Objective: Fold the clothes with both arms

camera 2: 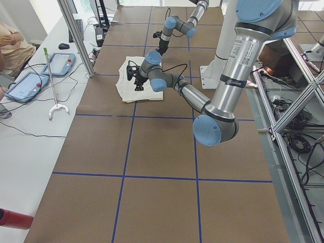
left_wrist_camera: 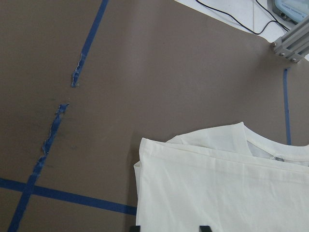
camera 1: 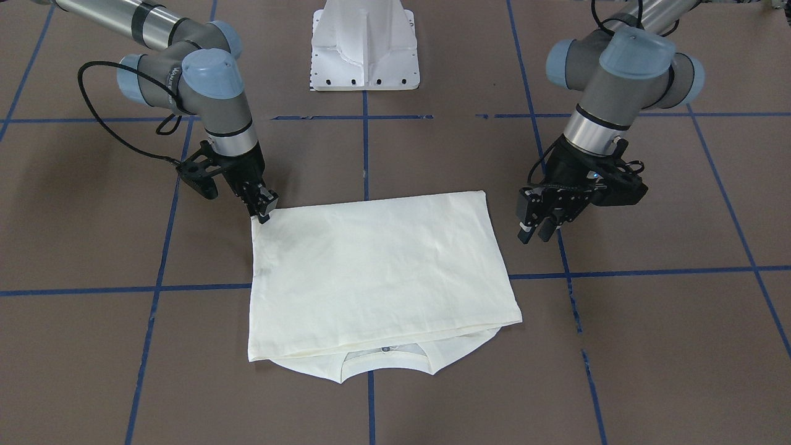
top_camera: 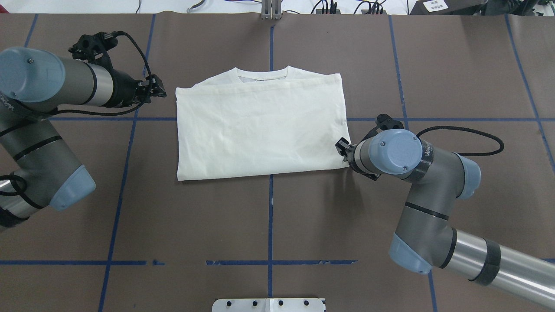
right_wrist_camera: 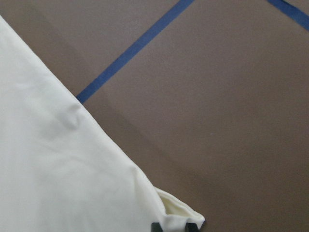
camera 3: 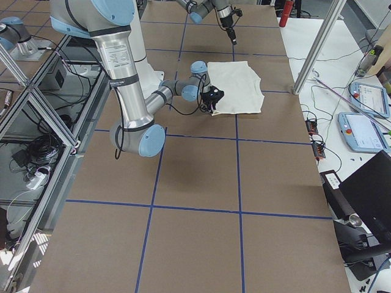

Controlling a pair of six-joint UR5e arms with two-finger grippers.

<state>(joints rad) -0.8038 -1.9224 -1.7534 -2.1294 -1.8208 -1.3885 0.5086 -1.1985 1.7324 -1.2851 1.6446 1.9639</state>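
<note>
- Lying flat mid-table (camera 1: 649, 346), cream T-shirt (camera 1: 377, 266) folded into a rectangle, plain side up; ribbed neck (camera 1: 386, 358) pokes out at the edge away from the robot.
- Pinching the near corner on the robot's right: right gripper (camera 1: 264, 213), fingers still closing on the fabric. Its wrist view shows the cloth corner between the tips.
- Hovering just beside the shirt's other side edge, toward the neck end: left gripper (camera 1: 536, 235), fingers spread, holding nothing, clear of the cloth.
- Brown tabletop has a blue tape grid (camera 1: 649, 271); white pedestal base (camera 1: 364, 43) on the robot's side.
</note>
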